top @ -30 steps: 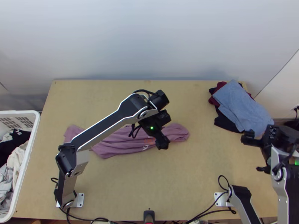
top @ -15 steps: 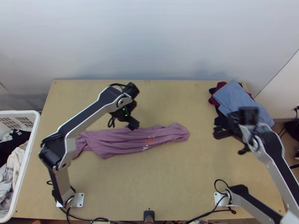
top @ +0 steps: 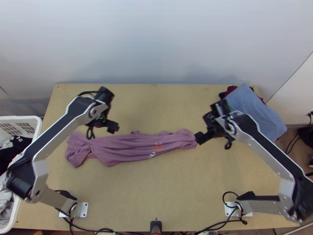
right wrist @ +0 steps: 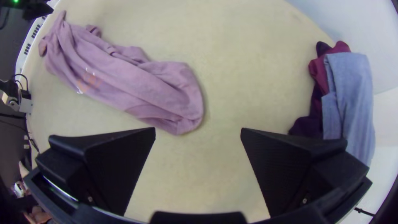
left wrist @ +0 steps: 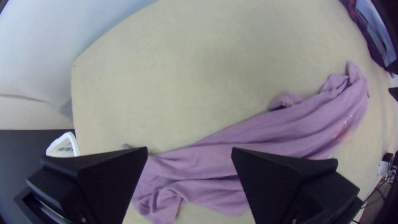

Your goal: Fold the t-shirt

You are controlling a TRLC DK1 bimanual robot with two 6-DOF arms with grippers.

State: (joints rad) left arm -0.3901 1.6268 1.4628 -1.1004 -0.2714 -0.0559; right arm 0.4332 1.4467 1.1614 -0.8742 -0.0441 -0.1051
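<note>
T-shirt (top: 129,148) lies bunched lengthwise below the wide-spread jaws of the left gripper (left wrist: 189,151), one end near the equally wide right gripper (right wrist: 198,130) (both empty). Spreading it seems due; next, lower and pinch opposite ends.

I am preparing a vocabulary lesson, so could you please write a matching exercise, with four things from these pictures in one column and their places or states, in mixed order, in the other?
1. Purple t-shirt
2. Blue cloth
3. White basket
4. Left gripper

A. Open, holding nothing
B. At the top view's left edge, with clothes inside
C. Bunched into a long strip on the table
D. Lying over dark clothes

Pairs: 1-C, 2-D, 3-B, 4-A
</note>
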